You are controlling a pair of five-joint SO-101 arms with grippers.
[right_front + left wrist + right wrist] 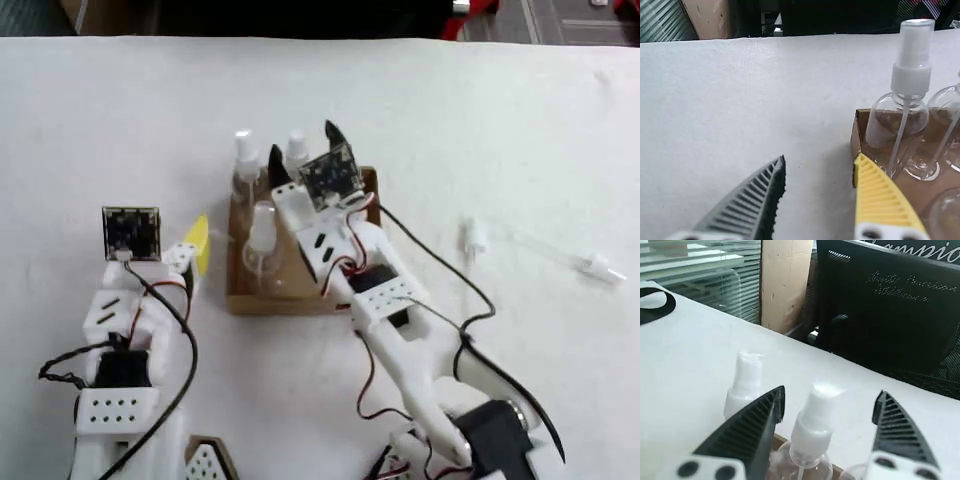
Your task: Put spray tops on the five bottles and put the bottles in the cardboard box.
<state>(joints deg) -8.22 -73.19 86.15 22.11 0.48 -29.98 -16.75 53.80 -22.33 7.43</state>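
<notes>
Left of the box (290,297), the left hand (820,160) sits low over the desk (480,120), wide open and empty, its yellow finger (880,200) just beside the box's corner. Three capped bottles (262,240) stand in the box. The right hand (303,145) hovers above the far pair, jaws spread, gripping nothing. Right of the box, a loose spray top (598,267) lies on the desk, trailing its thin tube. The clear bottles look light, smooth and easily tipped, so the neck under the cap seems the surest hold. The top is best taken by its head, not the bendy tube.
</notes>
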